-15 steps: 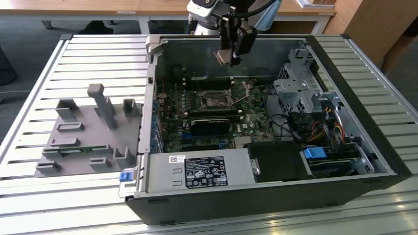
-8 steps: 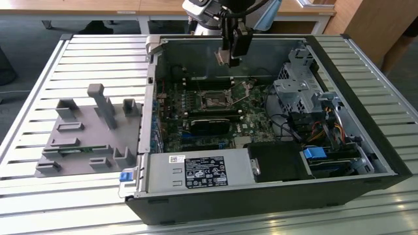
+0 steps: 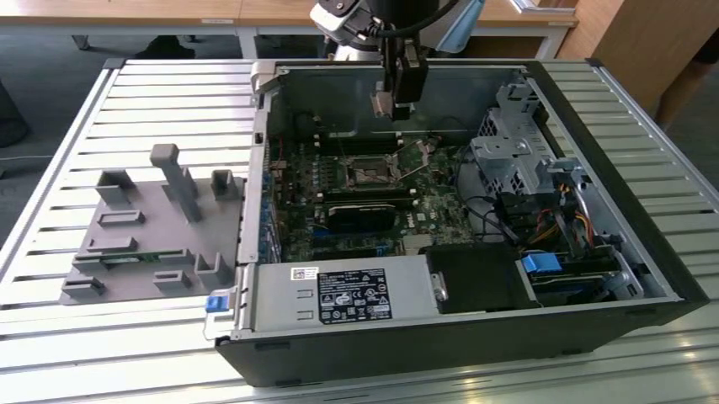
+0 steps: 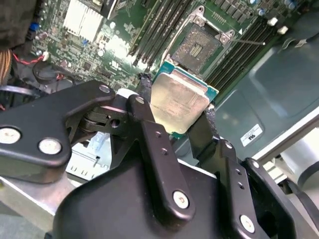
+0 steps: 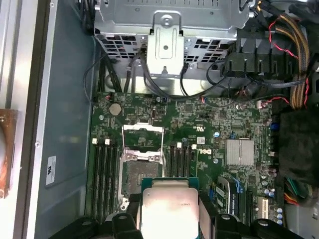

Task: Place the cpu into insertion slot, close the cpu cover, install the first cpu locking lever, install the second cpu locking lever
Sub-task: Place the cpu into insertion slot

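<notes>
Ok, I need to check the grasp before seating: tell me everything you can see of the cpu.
The cpu is a flat square chip with a pale silver-grey metal face, faintly printed, on a thin green base showing at the edges. It is clamped on two opposite edges between the black fingers of the tool, held in the air above the green board, close to the open insertion slot but not in it.
</notes>
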Available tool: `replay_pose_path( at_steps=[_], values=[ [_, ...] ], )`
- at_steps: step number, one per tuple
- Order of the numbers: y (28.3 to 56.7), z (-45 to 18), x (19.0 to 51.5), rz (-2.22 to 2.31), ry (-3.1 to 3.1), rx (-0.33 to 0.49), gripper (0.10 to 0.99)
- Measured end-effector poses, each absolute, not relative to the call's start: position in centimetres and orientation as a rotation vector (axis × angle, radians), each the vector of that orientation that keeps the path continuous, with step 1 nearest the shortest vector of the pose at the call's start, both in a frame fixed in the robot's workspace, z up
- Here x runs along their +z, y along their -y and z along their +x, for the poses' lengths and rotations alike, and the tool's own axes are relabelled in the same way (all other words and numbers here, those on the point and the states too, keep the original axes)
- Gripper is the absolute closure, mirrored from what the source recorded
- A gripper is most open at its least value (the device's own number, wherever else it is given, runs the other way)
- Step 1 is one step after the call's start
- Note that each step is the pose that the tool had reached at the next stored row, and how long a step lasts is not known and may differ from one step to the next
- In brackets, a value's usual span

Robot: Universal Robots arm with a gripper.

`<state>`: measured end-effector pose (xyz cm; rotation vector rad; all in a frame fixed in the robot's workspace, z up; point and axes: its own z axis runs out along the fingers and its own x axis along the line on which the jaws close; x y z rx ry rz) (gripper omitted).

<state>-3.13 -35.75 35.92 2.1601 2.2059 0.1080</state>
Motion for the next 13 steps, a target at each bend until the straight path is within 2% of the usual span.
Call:
replay_pose_path(
  at_steps=[13],
  values=[
    [35.4,-3.1,33.6,2.157,-2.203,0.100,0.545]
  ],
)
